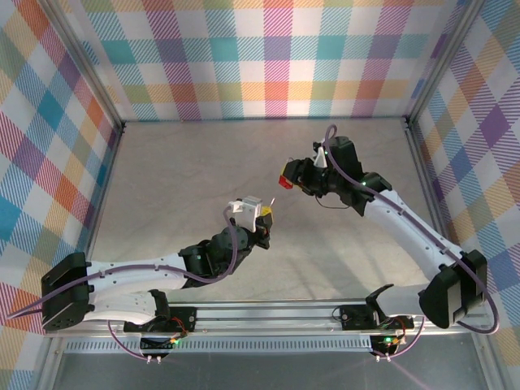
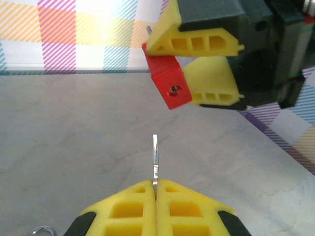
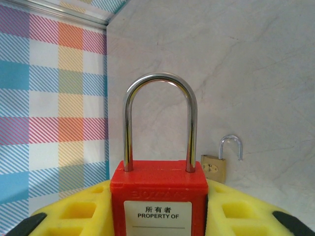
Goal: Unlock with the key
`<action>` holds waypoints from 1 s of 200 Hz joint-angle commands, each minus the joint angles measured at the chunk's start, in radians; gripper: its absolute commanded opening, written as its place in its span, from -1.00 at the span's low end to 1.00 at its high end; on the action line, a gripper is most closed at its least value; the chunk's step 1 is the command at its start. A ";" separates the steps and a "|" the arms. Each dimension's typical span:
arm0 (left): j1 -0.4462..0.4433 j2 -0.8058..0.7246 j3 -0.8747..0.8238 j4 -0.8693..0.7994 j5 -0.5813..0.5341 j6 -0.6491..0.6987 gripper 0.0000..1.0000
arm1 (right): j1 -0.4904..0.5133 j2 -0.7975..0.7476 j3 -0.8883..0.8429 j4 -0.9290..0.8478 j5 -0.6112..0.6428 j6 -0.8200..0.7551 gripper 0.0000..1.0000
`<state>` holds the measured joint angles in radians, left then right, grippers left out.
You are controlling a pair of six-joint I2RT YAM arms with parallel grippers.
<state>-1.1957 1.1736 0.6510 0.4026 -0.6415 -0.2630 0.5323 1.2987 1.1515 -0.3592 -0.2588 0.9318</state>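
Our left tool (image 2: 155, 189) is clamped shut on the key (image 2: 155, 155), blade aimed just short of the red padlock (image 2: 168, 83), which our right tool (image 3: 160, 216) grips by the body. We should line the blade up with the keyhole (image 2: 174, 90), then push straight. A brass padlock (image 3: 215, 167) lies on the desk (image 2: 74, 147) beyond the red padlock, not obstructing.

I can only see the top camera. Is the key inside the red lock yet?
Observer: No. From the left wrist, the key stops short of the keyhole in the red lock, with a gap between them.
Child: Is the lock shut?
Observer: From the right wrist, both ends of its metal loop sit in the red body.
Child: Anything else there?
Observer: A small brass lock sits on the table behind it, its loop open.
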 commanded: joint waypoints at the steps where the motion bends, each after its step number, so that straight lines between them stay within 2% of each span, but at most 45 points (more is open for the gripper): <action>1: -0.008 0.004 0.031 0.062 -0.056 0.027 -1.00 | 0.018 -0.042 -0.026 0.028 0.040 0.031 -0.89; 20: -0.008 0.013 0.030 0.076 -0.046 0.008 -1.00 | 0.027 -0.047 -0.039 0.039 0.047 0.035 -0.90; 83: -0.007 0.050 0.050 0.112 0.096 -0.041 -1.00 | 0.047 -0.043 -0.058 0.058 0.072 0.035 -0.91; 200: -0.007 0.089 0.075 0.074 0.049 -0.062 -1.00 | 0.064 -0.056 -0.077 0.073 0.057 0.029 -0.93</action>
<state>-1.1957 1.2545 0.6907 0.4706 -0.5697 -0.3126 0.5907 1.2675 1.0748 -0.3294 -0.2016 0.9581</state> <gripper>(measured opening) 0.046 0.381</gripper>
